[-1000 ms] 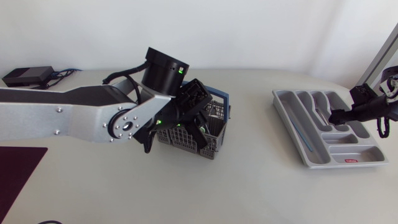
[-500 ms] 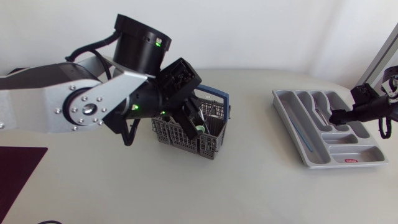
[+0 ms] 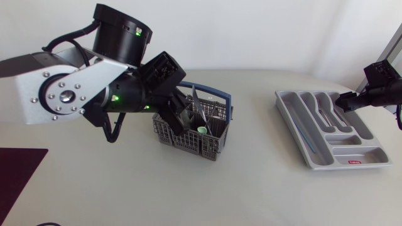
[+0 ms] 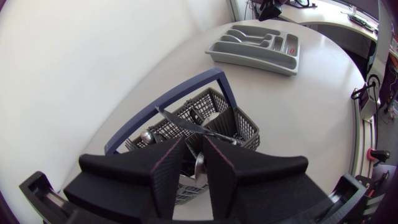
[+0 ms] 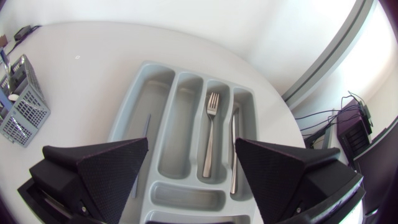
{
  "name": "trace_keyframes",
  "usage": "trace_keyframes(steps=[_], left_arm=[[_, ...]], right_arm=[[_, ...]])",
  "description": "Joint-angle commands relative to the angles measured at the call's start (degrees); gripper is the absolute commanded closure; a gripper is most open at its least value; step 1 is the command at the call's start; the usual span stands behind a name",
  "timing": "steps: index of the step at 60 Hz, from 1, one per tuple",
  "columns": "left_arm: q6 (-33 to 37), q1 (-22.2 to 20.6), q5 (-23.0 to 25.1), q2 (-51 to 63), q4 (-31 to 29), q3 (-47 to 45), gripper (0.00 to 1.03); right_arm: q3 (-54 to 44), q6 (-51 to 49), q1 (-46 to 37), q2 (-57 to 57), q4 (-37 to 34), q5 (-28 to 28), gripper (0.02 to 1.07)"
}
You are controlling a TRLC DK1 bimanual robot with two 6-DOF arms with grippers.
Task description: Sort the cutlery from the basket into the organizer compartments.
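Left arm has risen off the grey mesh basket with blue handle (image 3: 182,139). Left gripper (image 4: 194,149) looks slightly open and empty above the basket, though the grip is partly hidden. Right gripper (image 5: 192,142) gapes wide over the grey plastic organizer (image 3: 286,108). Sorted: one fork (image 5: 210,134), one silver piece (image 5: 234,152) beside it, one thin bluish piece (image 5: 142,149). Several pieces remain in the basket.

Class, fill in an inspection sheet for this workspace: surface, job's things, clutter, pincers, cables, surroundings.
Surface: pale table.
Job's things: grey basket with blue handle, holding cutlery; grey organizer holding a fork and a knife.
Clutter: dark mat; black box.
Pincers: left pincer slightly open and empty over the basket; right pincer open above the organizer.
Cables: leads beside the black box.
Surroundings: white wall; grey metal post; desks beyond the table.
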Motion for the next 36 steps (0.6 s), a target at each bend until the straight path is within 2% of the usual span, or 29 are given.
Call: trace_keyframes(steps=[1,22,36], left_arm=[[-0.8,-0.1,0.9,-1.3,-0.2,-0.9,0.80],[-1.6,-0.8,3.0,-5.2,-0.9,-3.7,0.80],[-0.8,1.0,6.7,-9.0,-3.7,-5.4,0.80]], right_arm=[[-2.9,-0.2,1.1,-1.7,-0.9,-0.1,0.06],[-6.7,-0.6,2.9,-5.0,-0.9,-0.1,0.06],[-11.1,-0.6,6.1,-11.0,-2.4,-0.7,0.06]])
